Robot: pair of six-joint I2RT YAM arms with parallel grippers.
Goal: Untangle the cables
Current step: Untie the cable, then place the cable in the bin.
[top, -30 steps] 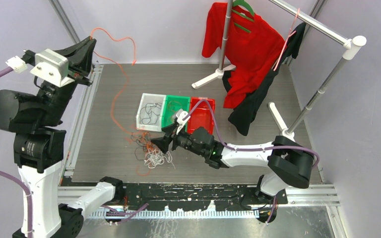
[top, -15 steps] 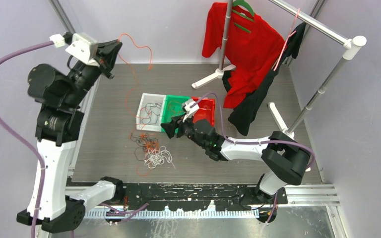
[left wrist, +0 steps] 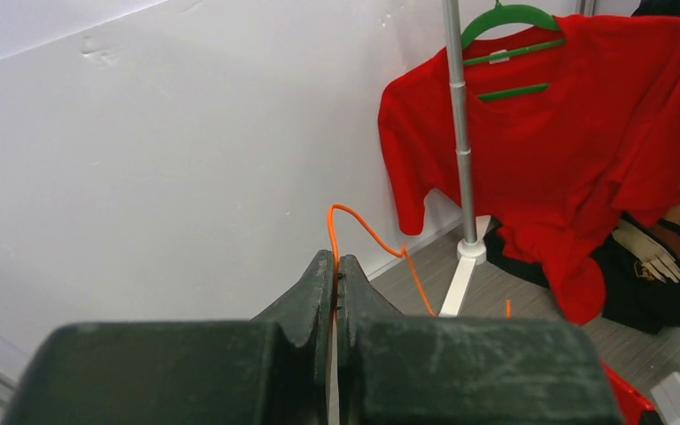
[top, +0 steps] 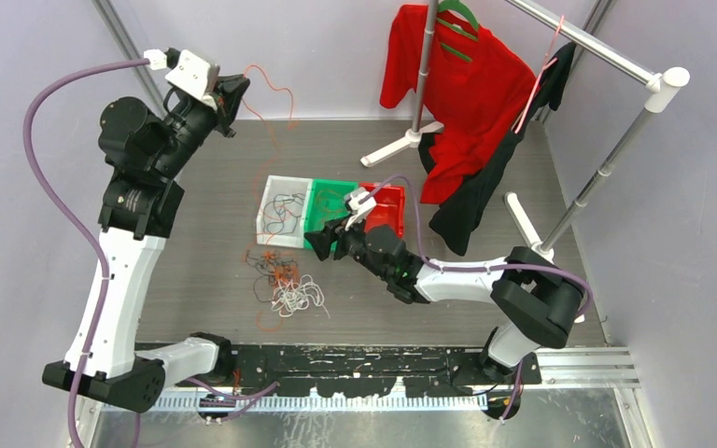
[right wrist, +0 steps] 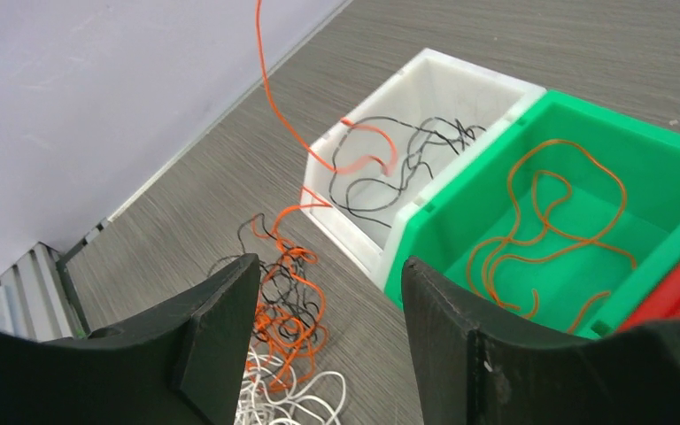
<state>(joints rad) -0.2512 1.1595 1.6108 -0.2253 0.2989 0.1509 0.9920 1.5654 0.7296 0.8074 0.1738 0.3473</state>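
Note:
A tangled pile of orange, black and white cables point(top: 285, 280) lies on the table in front of the bins; the right wrist view shows the pile point(right wrist: 288, 310) too. My left gripper point(top: 233, 93) is raised at the back left, shut on one orange cable point(left wrist: 367, 232). That orange cable point(top: 275, 89) arcs away from the gripper and hangs down toward the pile. My right gripper point(top: 316, 245) hovers open just right of the pile, by the bins, with nothing between its fingers point(right wrist: 221, 310). Black cables lie in the white bin point(right wrist: 345, 232) and an orange one in the green bin point(right wrist: 425, 257).
White point(top: 269, 201), green point(top: 320, 191) and red point(top: 390, 224) bins stand in a row mid-table. A clothes rack with a red shirt point(top: 457, 84) and a black garment point(top: 467, 205) stands at the back right, with its white foot point(top: 401, 145) on the table.
My left arm has swung down and toward the right, carrying the orange cable with it. My right gripper has drawn back from the pile toward the bins and its jaws have narrowed a little.

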